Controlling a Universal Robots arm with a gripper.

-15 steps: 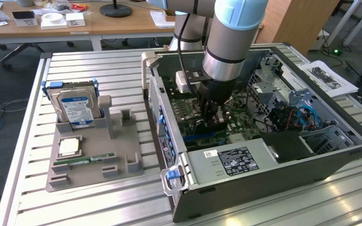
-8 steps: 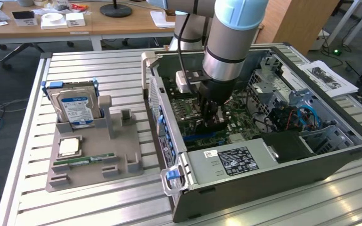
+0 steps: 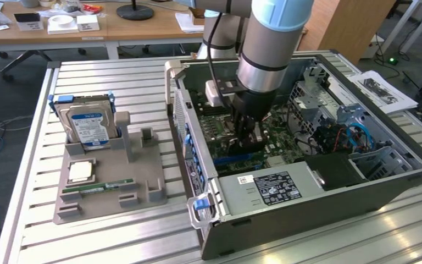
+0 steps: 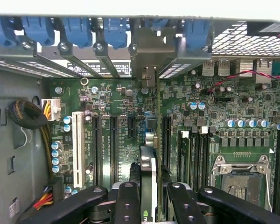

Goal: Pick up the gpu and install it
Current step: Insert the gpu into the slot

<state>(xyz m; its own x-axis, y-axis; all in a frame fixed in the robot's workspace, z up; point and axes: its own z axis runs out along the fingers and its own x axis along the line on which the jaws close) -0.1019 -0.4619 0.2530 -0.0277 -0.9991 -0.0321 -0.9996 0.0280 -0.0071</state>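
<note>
My gripper point(image 3: 245, 140) reaches down into the open computer case point(image 3: 387, 181), just above the green motherboard point(image 3: 277, 137). In the wrist view the gpu point(image 4: 148, 172) stands edge-on between the two black fingers point(image 4: 127, 203), which are opening to let go of it. Its thin edge runs along an expansion slot toward the metal bracket opening point(image 4: 148, 74) at the case's rear wall. The card's lower edge looks to be at or in the slot; how deep it sits I cannot tell. Most of the card is hidden behind the gripper in the exterior view.
A grey holder point(image 3: 149, 190) at the exterior view's left carries a hard drive with a blue label point(image 3: 86, 126), a memory stick point(image 3: 97, 187) and a square chip point(image 3: 81, 171). The power supply point(image 3: 273, 190) and drive cage point(image 3: 321, 104) crowd the case. Blue clips point(image 4: 79, 30) line the rear wall.
</note>
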